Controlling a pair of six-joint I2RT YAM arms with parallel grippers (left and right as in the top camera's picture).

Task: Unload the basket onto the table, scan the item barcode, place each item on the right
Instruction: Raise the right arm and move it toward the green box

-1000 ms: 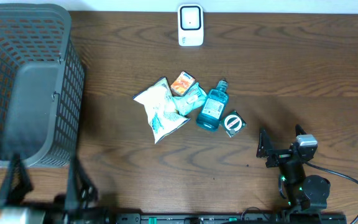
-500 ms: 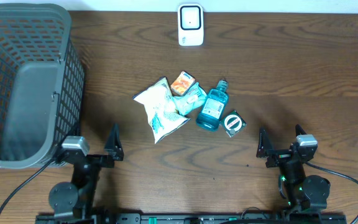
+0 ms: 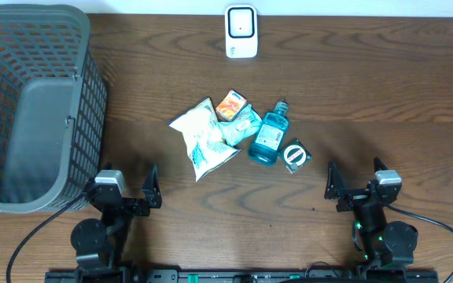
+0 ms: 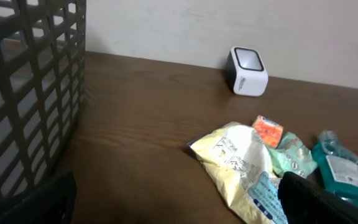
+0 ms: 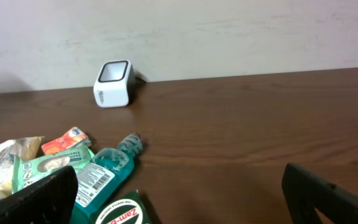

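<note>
Blue plastic marks the landmark: a bottle (image 3: 269, 135) is laid flat near the middle of the wooden desk (image 3: 384, 79), its cap turned toward the far edge. A green pouch (image 3: 246, 122) is seen touching the bottle's left side. An orange packet (image 3: 231, 104) lies just beyond the pouch, and a pale snack bag (image 3: 203, 140) further left. A dark box (image 3: 296, 156) with a round logo is set just beside the bottle's base on the right. The white scanner (image 3: 241, 32) is stood well beyond the bottle at the desk's far edge, with bare wood between them. A tall grey mesh basket (image 3: 93, 94) is placed well to the bottle's left, filling that corner. Near the front edge, the left end effector (image 3: 128, 195) is parked to the bottle's near left and the right end effector (image 3: 358, 190) to its near right. Both are seen with jaws spread wide and nothing held. Open desk is left to the bottle's right and between it and both end effectors.
</note>
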